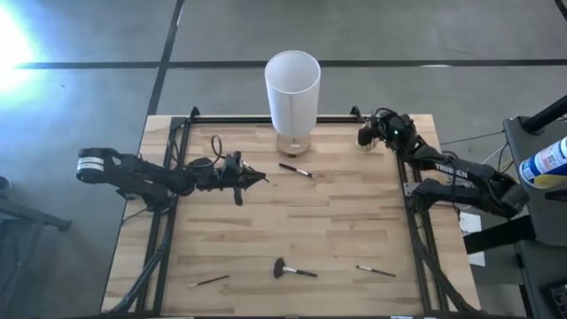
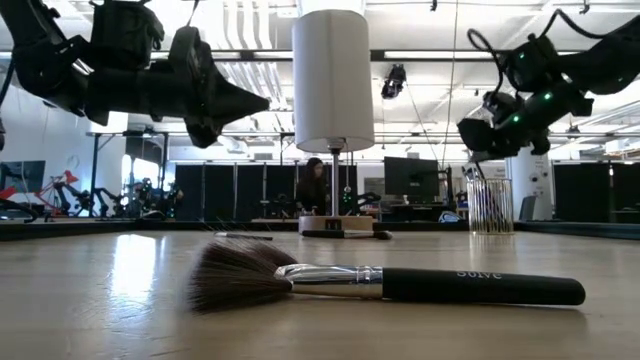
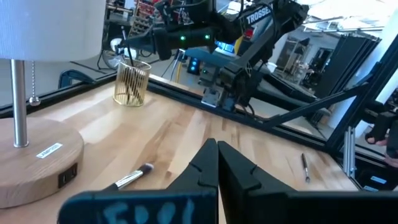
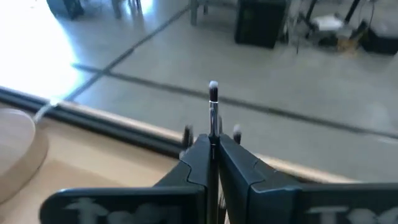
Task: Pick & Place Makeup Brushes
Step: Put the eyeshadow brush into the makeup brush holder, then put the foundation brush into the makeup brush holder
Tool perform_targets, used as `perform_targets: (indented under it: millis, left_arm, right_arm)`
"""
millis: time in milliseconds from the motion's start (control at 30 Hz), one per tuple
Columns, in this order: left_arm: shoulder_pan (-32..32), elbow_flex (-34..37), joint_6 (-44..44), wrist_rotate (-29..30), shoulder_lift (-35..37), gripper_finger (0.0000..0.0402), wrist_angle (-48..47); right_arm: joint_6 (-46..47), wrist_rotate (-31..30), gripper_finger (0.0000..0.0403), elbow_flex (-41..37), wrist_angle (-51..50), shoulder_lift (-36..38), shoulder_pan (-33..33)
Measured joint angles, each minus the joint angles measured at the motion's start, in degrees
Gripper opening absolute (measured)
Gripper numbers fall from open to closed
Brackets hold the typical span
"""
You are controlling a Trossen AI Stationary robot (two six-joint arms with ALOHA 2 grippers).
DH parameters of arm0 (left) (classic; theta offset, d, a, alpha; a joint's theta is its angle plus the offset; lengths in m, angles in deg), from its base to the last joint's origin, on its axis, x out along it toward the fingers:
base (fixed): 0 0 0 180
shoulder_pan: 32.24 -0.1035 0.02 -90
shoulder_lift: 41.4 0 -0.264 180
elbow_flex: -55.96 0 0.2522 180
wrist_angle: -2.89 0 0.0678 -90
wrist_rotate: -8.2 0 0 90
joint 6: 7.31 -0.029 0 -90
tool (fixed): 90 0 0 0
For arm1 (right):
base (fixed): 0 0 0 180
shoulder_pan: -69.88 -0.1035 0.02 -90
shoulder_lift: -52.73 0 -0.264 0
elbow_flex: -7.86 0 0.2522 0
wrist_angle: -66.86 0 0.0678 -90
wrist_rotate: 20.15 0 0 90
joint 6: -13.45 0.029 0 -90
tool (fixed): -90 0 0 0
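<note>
A thin brush (image 4: 213, 102) is seen clamped in the right gripper (image 4: 211, 146) in both wrist views. Left gripper (image 3: 217, 163) is closed, empty, above the table (image 1: 292, 230). The fan brush (image 2: 385, 283) is shown closest in the low view.

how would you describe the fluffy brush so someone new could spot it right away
Start at the white lamp at the table's far edge and look straight across to the near edge. The fluffy brush lies flat there, between two thin brushes, one toward the left and one toward the right. Only it has a wide fanned head of dark bristles.
</note>
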Motion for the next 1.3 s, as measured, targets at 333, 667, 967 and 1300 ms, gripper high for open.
perform_targets:
  millis: [333,667,967,1300]
  left_arm:
    - [-1.85,0.7,-0.67,2.38,-0.02,0.0,-5.04]
    - [-2.21,1.18,-3.21,1.68,-0.02,0.0,-7.18]
    - [-2.19,-0.28,-2.16,4.85,-0.07,0.0013,-15.59]
    - [-2.19,-3.41,-2.1,4.78,-0.07,0.008,-21.55]
  right_arm:
    - [1.28,-0.32,0.0089,7.35,-16.43,0.71,-0.04]
    - [-0.38,8.01,0.0123,11.76,-28.57,7.58,-5.27]
    - [3.38,15.85,0.0093,5.79,-18.38,2.18,-21.65]
    - [3.69,15.79,0.0172,7.41,-4.01,-16.88,-30.0]
